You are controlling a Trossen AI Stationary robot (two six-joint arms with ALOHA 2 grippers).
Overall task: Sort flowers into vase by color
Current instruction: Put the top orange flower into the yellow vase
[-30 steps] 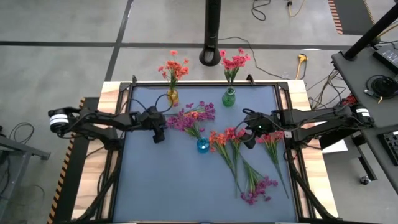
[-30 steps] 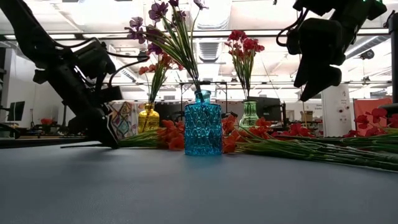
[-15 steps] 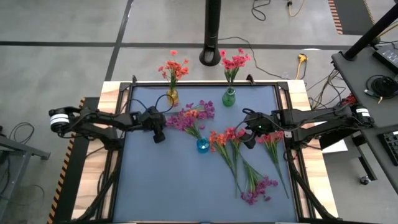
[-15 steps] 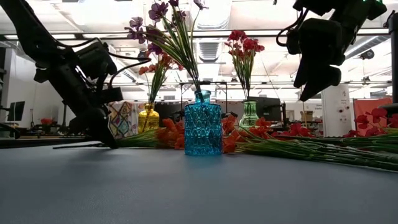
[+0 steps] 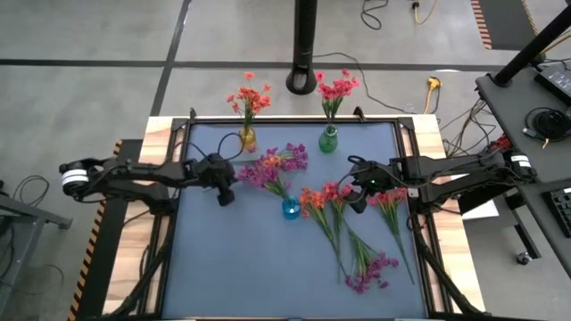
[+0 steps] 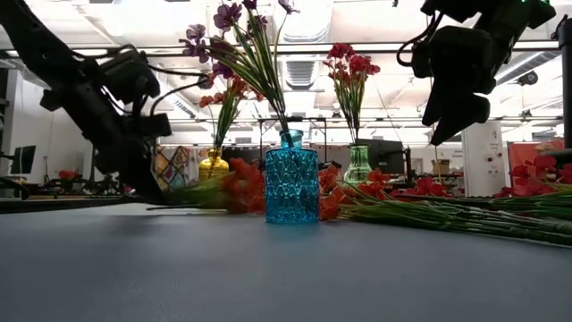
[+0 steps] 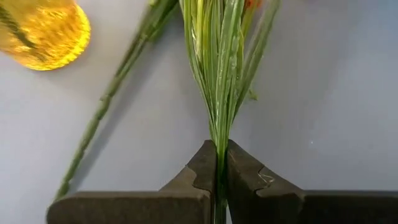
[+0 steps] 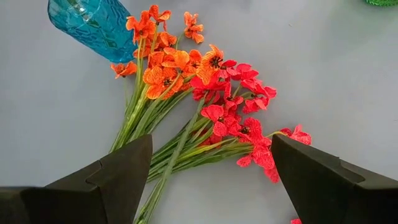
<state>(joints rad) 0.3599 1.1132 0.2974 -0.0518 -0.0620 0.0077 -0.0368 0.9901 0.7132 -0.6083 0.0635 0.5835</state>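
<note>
- Three vases on the table: yellow vase (image 5: 247, 138) holding orange blossoms, green vase (image 5: 328, 140) holding red-pink ones, blue vase (image 5: 291, 208) holding purple ones.
- Left gripper (image 5: 227, 191) clamped tight on the green stem of an orange flower sprig (image 7: 219, 68), low over the mat near the yellow vase.
- Right gripper (image 5: 356, 201) spread wide, holding nothing, poised above loose flowers (image 8: 205, 93).
- Loose sprigs strewn right of the blue vase: orange, red-pink, and purple near the front; exact count unclear.

Left claw (image 5: 227, 193) beside purple flowers (image 5: 277, 168).
</note>
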